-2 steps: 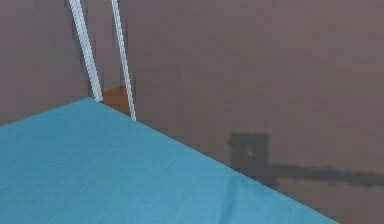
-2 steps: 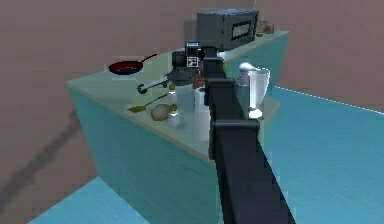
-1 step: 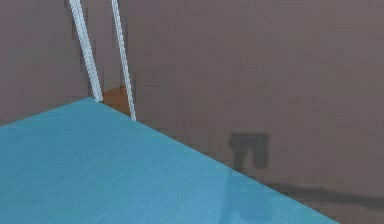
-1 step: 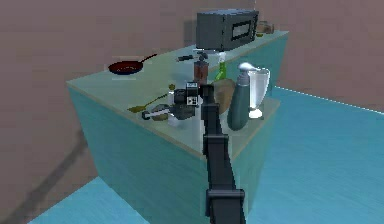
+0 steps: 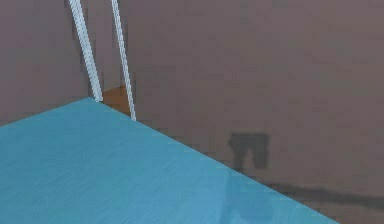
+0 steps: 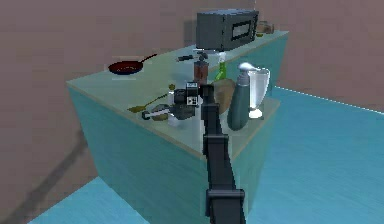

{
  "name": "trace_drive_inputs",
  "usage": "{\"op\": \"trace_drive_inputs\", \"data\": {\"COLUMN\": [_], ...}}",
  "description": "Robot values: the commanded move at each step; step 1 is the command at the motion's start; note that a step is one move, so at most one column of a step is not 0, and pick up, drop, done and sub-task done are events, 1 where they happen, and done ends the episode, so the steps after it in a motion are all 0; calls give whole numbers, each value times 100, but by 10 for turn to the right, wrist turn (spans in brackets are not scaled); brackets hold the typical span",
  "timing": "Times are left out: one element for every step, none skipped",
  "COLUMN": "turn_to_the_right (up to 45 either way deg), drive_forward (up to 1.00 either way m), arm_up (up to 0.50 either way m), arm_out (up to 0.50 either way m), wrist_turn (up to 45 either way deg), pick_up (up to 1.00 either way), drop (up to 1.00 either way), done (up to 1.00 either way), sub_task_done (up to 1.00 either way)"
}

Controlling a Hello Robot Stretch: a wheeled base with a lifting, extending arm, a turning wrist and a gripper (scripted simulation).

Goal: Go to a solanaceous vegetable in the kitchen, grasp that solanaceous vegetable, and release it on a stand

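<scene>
A solanaceous vegetable would be a tomato or a potato. I judge it light, round and smooth, so it may roll or slip. A tomato is also soft and will bruise if pressed hard. The best hold is across its widest middle, with gentle force.

I cannot say for sure where it is. On the teal desk (image 6: 120, 130) several small blobs lie near the fingers (image 6: 168, 108), and only some, like a green bottle and a yellow spatula, are clear enough to name. It is probably among them, between the pan (image 6: 125, 68) and the grey vase (image 6: 238, 105).

The fingers stand at the end of the arm (image 6: 220, 170), at this clutter. I cannot tell how they are set or whether they grip anything.

The microwave (image 6: 225, 27) and a clear jug (image 6: 258, 85) hide part of the desk's far side. In the forward view 2 white poles (image 5: 85, 50) are cut off at the top, and a teal surface (image 5: 90, 160) runs out of the picture. I cannot tell whether it is the stand.
</scene>
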Motion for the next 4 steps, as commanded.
{"op": "trace_drive_inputs", "data": {"turn_to_the_right": [0,0,0,0], "drive_forward": [0,0,0,0], "arm_up": [10,2,0,0], "arm_out": [0,0,0,0], "wrist_turn": [0,0,-450,-450], "pick_up": [0,0,0,0], "drop": [0,0,0,0], "done": [0,0,0,0], "sub_task_done": [0,0,0,0]}}
